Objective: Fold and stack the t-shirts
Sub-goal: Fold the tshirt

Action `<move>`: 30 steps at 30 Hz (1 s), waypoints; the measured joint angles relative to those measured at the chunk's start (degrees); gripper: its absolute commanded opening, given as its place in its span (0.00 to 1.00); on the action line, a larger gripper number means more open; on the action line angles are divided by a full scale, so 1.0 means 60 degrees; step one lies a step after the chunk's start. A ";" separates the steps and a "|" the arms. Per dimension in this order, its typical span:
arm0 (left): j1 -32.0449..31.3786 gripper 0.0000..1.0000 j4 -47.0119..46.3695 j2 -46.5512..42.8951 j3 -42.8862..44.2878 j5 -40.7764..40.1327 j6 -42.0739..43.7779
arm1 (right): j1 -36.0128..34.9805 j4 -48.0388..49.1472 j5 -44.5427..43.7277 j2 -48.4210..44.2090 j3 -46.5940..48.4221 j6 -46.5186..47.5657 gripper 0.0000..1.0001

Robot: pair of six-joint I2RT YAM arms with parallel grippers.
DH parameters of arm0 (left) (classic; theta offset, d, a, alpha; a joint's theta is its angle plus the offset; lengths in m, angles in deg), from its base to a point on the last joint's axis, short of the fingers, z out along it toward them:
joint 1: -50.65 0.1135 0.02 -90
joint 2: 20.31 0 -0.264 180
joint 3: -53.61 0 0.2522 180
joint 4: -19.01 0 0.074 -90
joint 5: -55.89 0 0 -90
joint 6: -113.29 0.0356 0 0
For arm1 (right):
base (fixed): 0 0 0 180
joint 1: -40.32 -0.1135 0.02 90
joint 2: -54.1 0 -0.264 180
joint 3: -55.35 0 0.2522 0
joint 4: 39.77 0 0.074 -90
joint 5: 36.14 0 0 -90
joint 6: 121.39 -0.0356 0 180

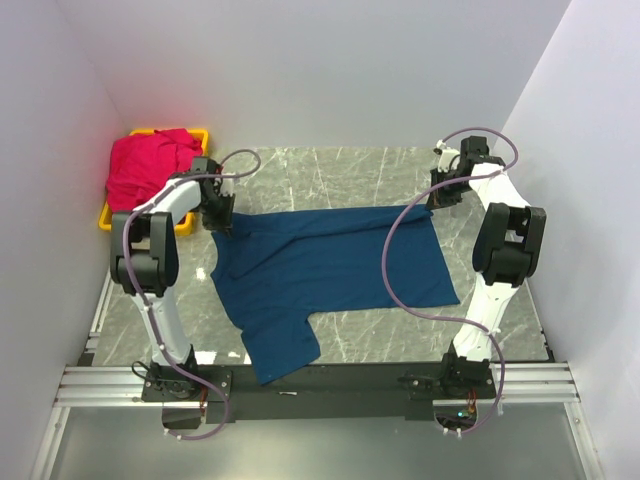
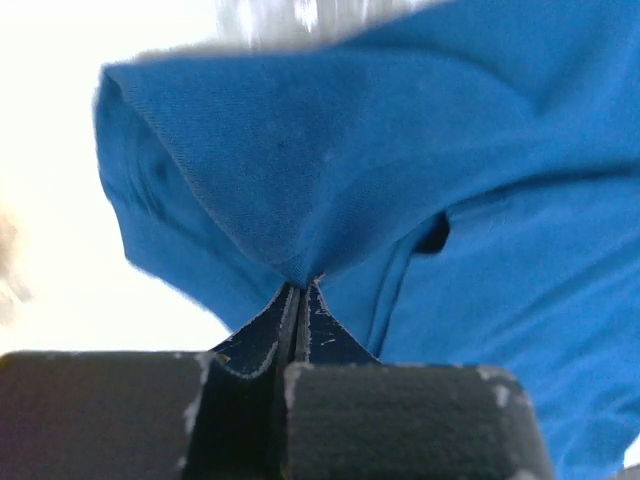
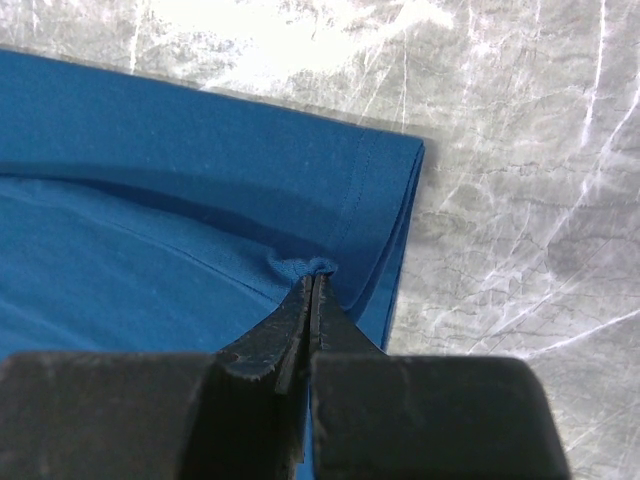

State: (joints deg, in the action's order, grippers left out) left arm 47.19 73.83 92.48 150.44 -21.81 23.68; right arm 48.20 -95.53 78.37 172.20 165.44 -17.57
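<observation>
The navy blue t-shirt (image 1: 320,265) lies spread on the marble table, one sleeve hanging toward the near edge. My left gripper (image 1: 222,225) is shut on the shirt's far left corner; the left wrist view shows the cloth (image 2: 330,170) pinched and lifted at the fingertips (image 2: 300,290). My right gripper (image 1: 435,200) is shut on the far right corner, where the hem (image 3: 340,200) is bunched between the fingertips (image 3: 312,275). The red-pink t-shirt (image 1: 150,165) lies crumpled in the yellow bin at the far left.
The yellow bin (image 1: 115,215) stands against the left wall at the far left corner. White walls close the table on the left, back and right. Purple cables loop off both arms. Bare marble (image 3: 520,200) shows to the right of the shirt.
</observation>
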 measured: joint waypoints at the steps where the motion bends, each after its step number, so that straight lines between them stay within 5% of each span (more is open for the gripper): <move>1: 0.0000 0.00 0.0080 -0.0127 -0.0120 -0.0025 0.0000 | 0.0000 0.0000 -0.0015 0.0000 -0.0004 0.0025 0.00; 17: 0.0004 0.04 0.0670 -0.0648 -0.0736 -0.0273 -0.0521 | 0.0106 -0.0011 -0.0178 0.0000 -0.0208 0.0219 0.00; 24: 0.0080 0.50 0.0674 -0.0364 -0.0754 -0.0007 -0.0459 | 0.0106 -0.0011 -0.0186 0.0015 -0.0259 0.0259 0.00; 30: -0.0029 0.56 0.0696 -0.1610 -0.0885 0.0841 0.0412 | 0.0106 -0.0138 -0.0193 0.0087 -0.0259 0.0357 0.00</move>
State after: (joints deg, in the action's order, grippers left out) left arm 47.01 78.01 82.82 145.12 -16.76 26.15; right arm 48.84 -96.36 77.21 172.72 163.89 -15.43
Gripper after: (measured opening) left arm 0.554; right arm 0.008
